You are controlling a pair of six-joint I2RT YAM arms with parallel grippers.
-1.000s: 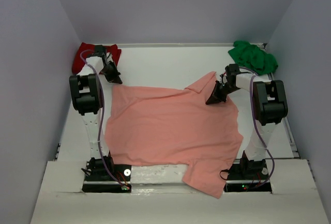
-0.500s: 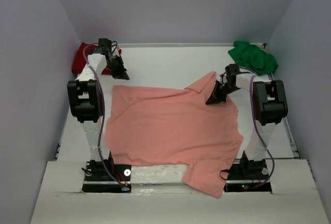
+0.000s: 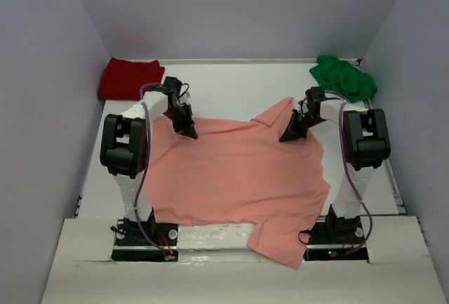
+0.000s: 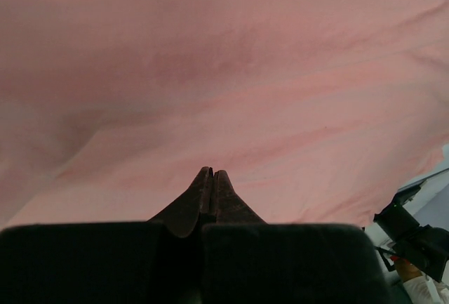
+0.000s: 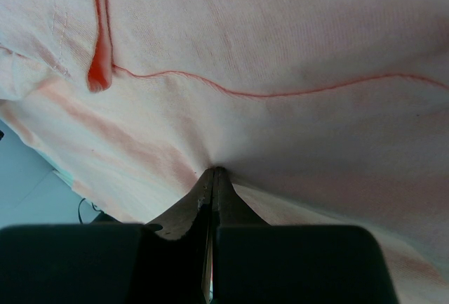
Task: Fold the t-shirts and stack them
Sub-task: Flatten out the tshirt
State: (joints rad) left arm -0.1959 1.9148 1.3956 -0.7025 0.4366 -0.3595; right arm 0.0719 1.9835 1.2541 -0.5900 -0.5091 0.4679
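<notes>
The salmon-pink shirt (image 3: 238, 177) is spread over most of the table (image 3: 231, 83), one near corner drooping off the front edge by the right arm's base. Further back the right gripper (image 3: 285, 137) is clamped on cloth by the far right sleeve, and the left gripper (image 3: 191, 133) sits tips-together on the far left edge, can't tell if it's got fabric. Then the dark red shirt (image 3: 130, 78) sits in the far left corner, green shirt (image 3: 344, 78) bunched far right.

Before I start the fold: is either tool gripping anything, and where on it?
The right tool pinches the salmon-pink cloth t-shirt near its far right corner, beside the sleeve. The left tool is shut over the shirt's far left part, apparently holding nothing.
</notes>
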